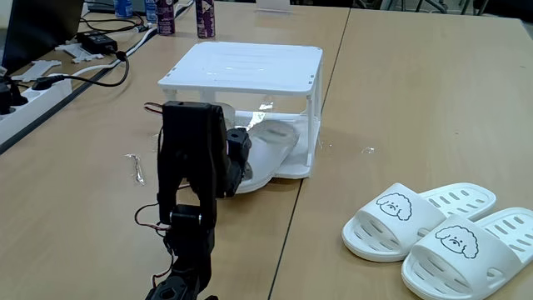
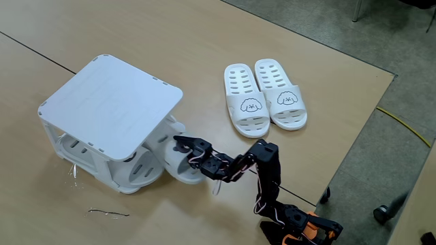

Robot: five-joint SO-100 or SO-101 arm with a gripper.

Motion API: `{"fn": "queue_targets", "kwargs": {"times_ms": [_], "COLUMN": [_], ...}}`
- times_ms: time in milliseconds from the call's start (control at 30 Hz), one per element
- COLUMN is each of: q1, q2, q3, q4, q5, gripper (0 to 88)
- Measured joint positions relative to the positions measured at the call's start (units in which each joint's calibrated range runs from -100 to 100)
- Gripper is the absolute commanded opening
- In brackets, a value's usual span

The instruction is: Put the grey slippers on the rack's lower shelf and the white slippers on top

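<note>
Black plastic, the two-finger gripper [image 2: 178,141] of the small jointed robot arm [image 1: 193,175] reaches to the open front of the white plastic two-level shoe rack [image 2: 109,102], its fingers at the strap of a pale grey foam slide slipper [image 2: 182,167] that pokes out of the rack's glossy white bottom tray [image 1: 296,171]. Whether the fingers pinch that slipper or merely rest against it cannot be told from either fixed view; the arm's own body blocks the jaws in one fixed view, and they are too small to judge in the other.

Inside the rack, under its flat slotted upper board [image 1: 250,65], the grey slipper [image 1: 266,158] lies on the bottom tray with its toe end overhanging the front edge. More pale rounded shapes sit deeper in the rack in the high fixed view; a second grey slipper cannot be picked out with certainty. The upper board carries nothing.

Well apart from the rack, the pair of white foam slide slippers [image 2: 266,95] with line-drawn dog faces sits side by side, touching, on the light wooden table [image 1: 400,92]. Beyond the rack, at the table's far edge, stand dark bottles [image 1: 204,18], with a white power strip [image 1: 33,96] and black cables [image 1: 108,62] off to the rack's left in that lower fixed view.
</note>
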Motion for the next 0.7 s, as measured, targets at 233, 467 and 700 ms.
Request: {"fn": "queue_targets", "kwargs": {"times_ms": [233,467,700], "q1": [2.4,3.2,3.3], "q2": [-1.8,5.0,15.2], "q3": [-2.2,-16.6,-32.4], "q4": [5.3,11.5,16.5], "q5": [0.0,0.0,0.0], "gripper": [0.7,0.7,0.7]}}
